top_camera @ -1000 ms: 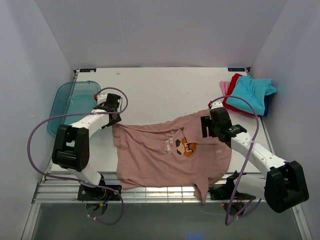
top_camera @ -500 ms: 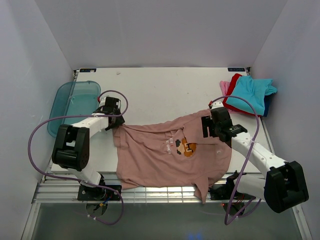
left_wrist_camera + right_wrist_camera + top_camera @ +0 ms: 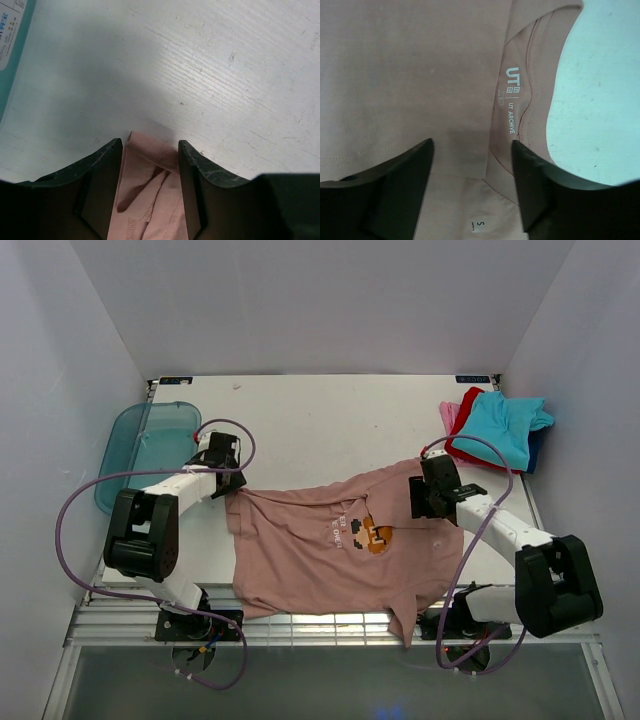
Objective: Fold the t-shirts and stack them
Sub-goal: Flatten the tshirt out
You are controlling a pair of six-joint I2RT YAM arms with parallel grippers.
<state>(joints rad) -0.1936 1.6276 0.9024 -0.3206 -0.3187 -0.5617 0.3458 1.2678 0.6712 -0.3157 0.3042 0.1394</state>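
The dusty-pink t-shirt [image 3: 330,555] lies spread, print up, across the near middle of the table. My left gripper [image 3: 228,480] is at its far left corner. In the left wrist view that gripper [image 3: 149,150] is open, and a folded pink hem corner [image 3: 150,190] lies between its fingers [image 3: 100,175]. My right gripper [image 3: 436,498] is over the shirt's right side. In the right wrist view it [image 3: 472,145] is open above the collar with the white label print [image 3: 512,100]. Folded turquoise [image 3: 505,425], red [image 3: 466,443], pink [image 3: 449,416] and dark blue [image 3: 536,456] tees are heaped at the far right.
A translucent teal tray [image 3: 150,445] lies at the far left, and its edge shows in the left wrist view [image 3: 10,55]. Purple cables loop from both arms. The shirt's near corner hangs over the table's front edge [image 3: 405,625]. White walls close in three sides.
My left gripper moved a little nearer, down onto the shirt's far left corner. My right arm's elbow drew in and its gripper shifted slightly right over the collar.
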